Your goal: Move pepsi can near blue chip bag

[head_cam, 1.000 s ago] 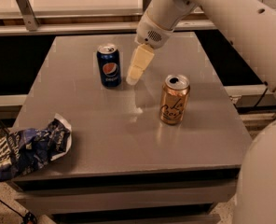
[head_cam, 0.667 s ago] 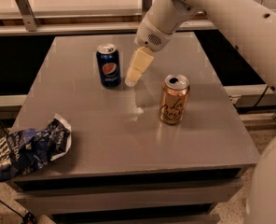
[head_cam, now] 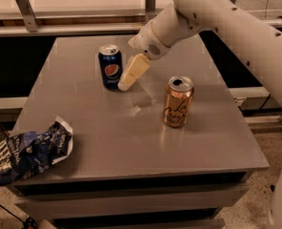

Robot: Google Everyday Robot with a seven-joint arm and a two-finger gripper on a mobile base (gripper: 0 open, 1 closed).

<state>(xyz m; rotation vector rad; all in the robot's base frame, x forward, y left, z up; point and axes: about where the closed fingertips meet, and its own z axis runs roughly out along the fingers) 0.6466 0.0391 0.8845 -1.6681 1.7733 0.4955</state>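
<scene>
**A:** Where do we stand with the pepsi can (head_cam: 110,67)?

**B:** It stands upright toward the back of the desk (head_cam: 131,142), left of the middle. Our claw (head_cam: 126,81) hangs low at its right side, slanted down, with the tip just beside the can or touching it. We cannot tell which.

**A:** Is the claw apart or together?

**B:** We cannot tell that either from this angle. Our first worry is where it sits. If the claw sits beside the can and not around it, we judge that any push leftward tips the can, and a tipped can rolls.

**A:** And if we do get hold of it?

**B:** Then the trouble lies at the other end. The blue chip bag (head_cam: 29,151) is at the front left corner, well apart from the can, and part of it hangs over the desk's edge. If we come in too close, we may nudge the bag off. If we set the can on the crumpled foil, it probably won't stand.

**A:** What about the orange-gold can (head_cam: 177,102)?

**B:** It stands to the right, apart from the claw. Our way to the bag leads away from it, so we think it is at risk only if the arm (head_cam: 217,18) swings wide.
</scene>
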